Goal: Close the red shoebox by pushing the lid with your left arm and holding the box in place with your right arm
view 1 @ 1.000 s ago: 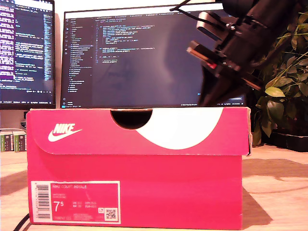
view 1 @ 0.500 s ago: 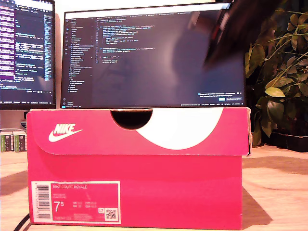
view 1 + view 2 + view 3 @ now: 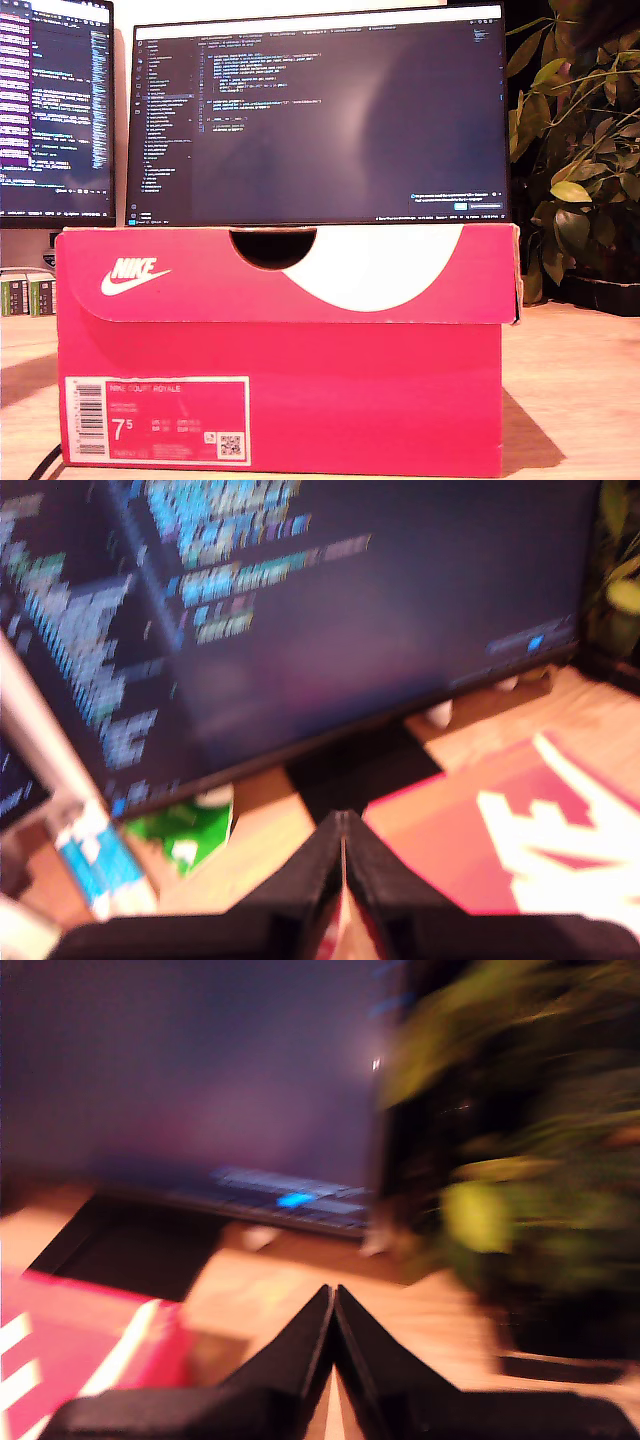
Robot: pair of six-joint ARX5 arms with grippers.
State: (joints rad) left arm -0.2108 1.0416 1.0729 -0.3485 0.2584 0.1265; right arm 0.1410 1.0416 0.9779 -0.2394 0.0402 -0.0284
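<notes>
The red shoebox (image 3: 280, 390) fills the front of the exterior view, its lid (image 3: 200, 280) lying flat down on the box with a white swoosh and a dark finger notch. No arm shows in the exterior view. My first gripper (image 3: 342, 825) is shut on nothing, hanging above the box top (image 3: 450, 850), which carries white lettering. My second gripper (image 3: 332, 1295) is shut too, with nothing between its fingers, and only a red corner of the box (image 3: 80, 1350) shows off to one side of it. Both wrist views are blurred.
Behind the box stands a wide monitor (image 3: 320, 120) showing code, with a second screen (image 3: 55, 110) at the exterior view's left. A leafy plant (image 3: 580, 160) stands at the exterior view's right. The wooden table (image 3: 580, 400) runs under everything. A green packet (image 3: 190, 830) lies near the monitor's foot.
The black arm that hung at the exterior view's upper right has risen and left that view. The box and its lid have not moved.
</notes>
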